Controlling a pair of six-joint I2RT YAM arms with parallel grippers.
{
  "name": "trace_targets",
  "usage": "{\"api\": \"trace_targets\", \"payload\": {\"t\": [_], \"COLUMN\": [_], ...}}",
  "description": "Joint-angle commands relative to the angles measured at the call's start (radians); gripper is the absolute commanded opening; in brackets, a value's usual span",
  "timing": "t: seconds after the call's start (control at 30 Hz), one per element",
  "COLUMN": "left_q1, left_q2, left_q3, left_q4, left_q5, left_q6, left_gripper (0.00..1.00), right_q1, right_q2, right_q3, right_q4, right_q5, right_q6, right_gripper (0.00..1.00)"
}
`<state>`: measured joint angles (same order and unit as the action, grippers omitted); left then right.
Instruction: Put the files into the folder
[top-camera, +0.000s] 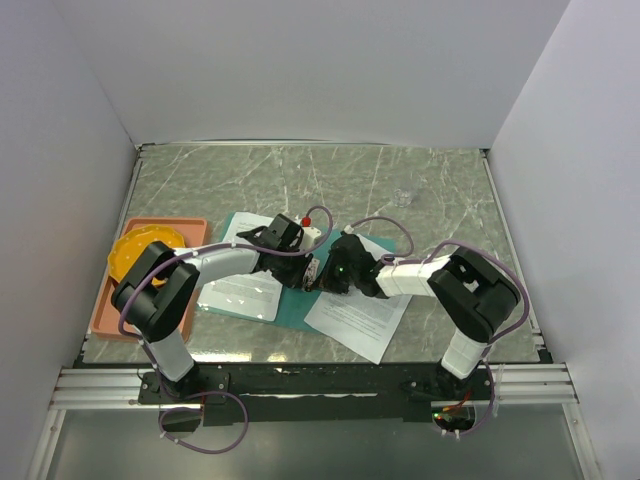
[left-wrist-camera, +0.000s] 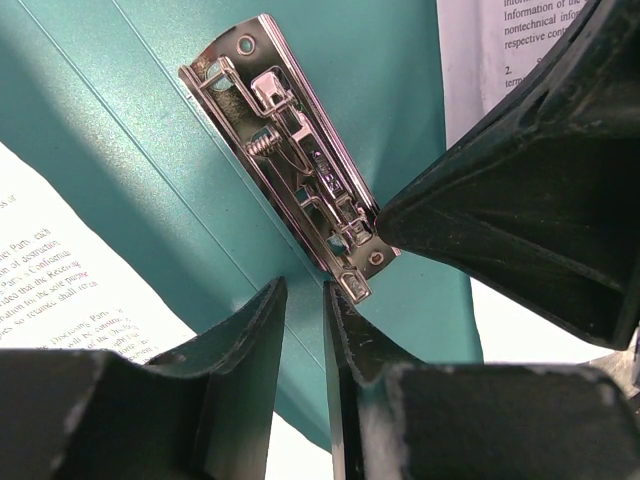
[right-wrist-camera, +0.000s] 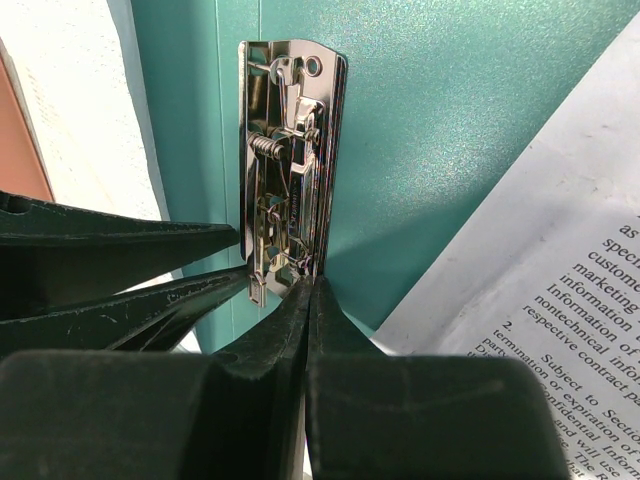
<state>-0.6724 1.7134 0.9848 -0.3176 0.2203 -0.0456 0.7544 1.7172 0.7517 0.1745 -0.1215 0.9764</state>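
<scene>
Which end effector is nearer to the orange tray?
Left. The left end effector works at the folder's metal clip, nearer the tray; the right end effector meets it from the far side.

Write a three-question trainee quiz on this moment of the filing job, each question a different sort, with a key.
1. True or false: the right gripper has its fingers pressed together, tips at the lower end of the metal clip.
2. Multiple choice: the folder lies (A) closed in the orange tray, (B) open on the table with the clip exposed, (C) lifted in the air.
3. Fill in: the left gripper has its fingers slightly apart beside the clip's small ____ at its near end.

Key: 1 true; 2 B; 3 tab.
</scene>
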Motion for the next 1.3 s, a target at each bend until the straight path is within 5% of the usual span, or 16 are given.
{"api": "trace_targets", "payload": {"t": [0.0, 0.37, 1.27], "left_q1": [-0.016, -0.016, -0.062], "left_q2": [-0.035, -0.084, 0.109], "left_q3": [0.031, 0.028, 0.071], "left_q4": [0.023, 0.02, 0.012], "left_q5": [0.059, 0.074, 0.043], "left_q6": [-0.013, -0.017, -0.014], "left_gripper": [0.29, 0.28, 0.24], "right_q1": [0.003, 0.002, -0.017], "right_q2": [0.073, 0.082, 0.077], "right_q3": [-0.055, -0.074, -0.11], "right_q4": [-0.13, -0.116, -0.102], "right_q5": [0.037, 0.028, 0.011], "right_q6": [-0.027, -0.022, -0.018], "right_gripper": [0.0, 0.0, 0.0]}}
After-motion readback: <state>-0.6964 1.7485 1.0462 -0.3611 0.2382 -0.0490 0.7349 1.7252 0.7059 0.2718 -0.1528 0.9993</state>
